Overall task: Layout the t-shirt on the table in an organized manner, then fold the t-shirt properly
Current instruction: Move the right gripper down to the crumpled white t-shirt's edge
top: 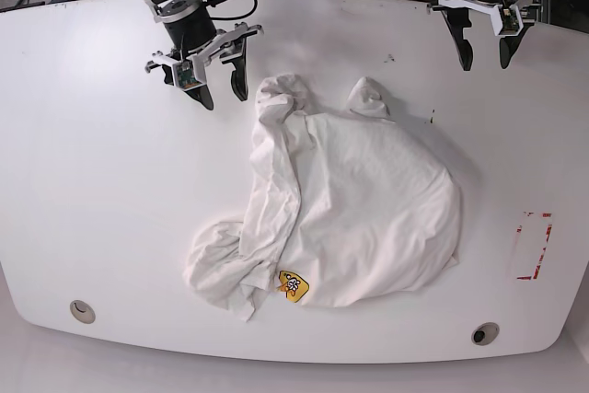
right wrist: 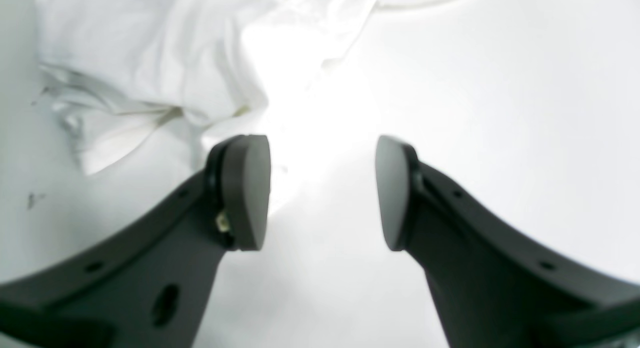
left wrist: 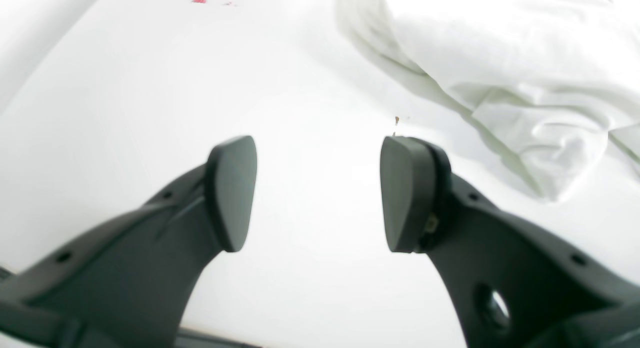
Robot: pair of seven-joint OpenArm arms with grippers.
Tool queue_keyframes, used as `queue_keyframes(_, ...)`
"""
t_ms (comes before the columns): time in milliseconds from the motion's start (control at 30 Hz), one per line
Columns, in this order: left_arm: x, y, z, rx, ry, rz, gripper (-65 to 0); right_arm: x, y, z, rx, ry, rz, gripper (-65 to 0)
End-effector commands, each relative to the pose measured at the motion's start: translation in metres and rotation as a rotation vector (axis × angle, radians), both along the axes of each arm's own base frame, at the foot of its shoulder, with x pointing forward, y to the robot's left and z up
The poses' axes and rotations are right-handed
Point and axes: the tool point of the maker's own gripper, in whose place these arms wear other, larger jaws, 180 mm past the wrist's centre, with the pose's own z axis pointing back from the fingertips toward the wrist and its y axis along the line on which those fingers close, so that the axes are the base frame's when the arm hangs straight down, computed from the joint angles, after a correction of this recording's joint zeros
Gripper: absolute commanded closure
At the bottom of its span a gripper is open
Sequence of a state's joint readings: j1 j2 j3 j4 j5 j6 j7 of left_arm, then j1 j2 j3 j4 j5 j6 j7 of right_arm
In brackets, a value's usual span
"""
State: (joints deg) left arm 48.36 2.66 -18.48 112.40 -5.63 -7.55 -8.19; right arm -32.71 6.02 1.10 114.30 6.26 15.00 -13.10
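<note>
Base view shows the t-shirt (top: 368,209) bunched mid-table (top: 92,181), both end effectors, left (top: 484,37) and right (top: 215,73), spread apart and empty (a careless pinch could gather several layers).

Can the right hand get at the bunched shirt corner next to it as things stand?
Probably yes. The right hand hangs open and empty over bare table, with the nearest bunched corner of the t-shirt just beside it. Nothing lies between them; the left hand is far off.
</note>
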Motion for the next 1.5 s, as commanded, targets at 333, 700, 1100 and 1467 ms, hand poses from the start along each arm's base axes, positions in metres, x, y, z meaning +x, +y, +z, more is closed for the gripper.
queue_keyframes(333, 0.002, 0.001, 0.01, 0.012, -0.033, -0.004, -36.7, -0.018, 0.051, -0.009, 0.054, 0.098, 0.131, -32.3)
queue_keyframes(700, 0.002, 0.001, 0.01, 0.012, -0.033, -0.004, -36.7, -0.026, 0.068, -0.027, 0.095, 0.161, 0.135, -32.2)
queue_keyframes(1100, 0.002, 0.002, 0.01, 0.015, -0.033, -0.003, -36.7, -0.014, 0.065, -0.058, 0.076, 0.209, 0.129, -32.3)
queue_keyframes(1467, 0.0, 0.003, 0.01, 0.016, -0.028, -0.002, -36.7, -0.013, 0.063, -0.082, 0.068, 0.255, 0.123, -32.2)
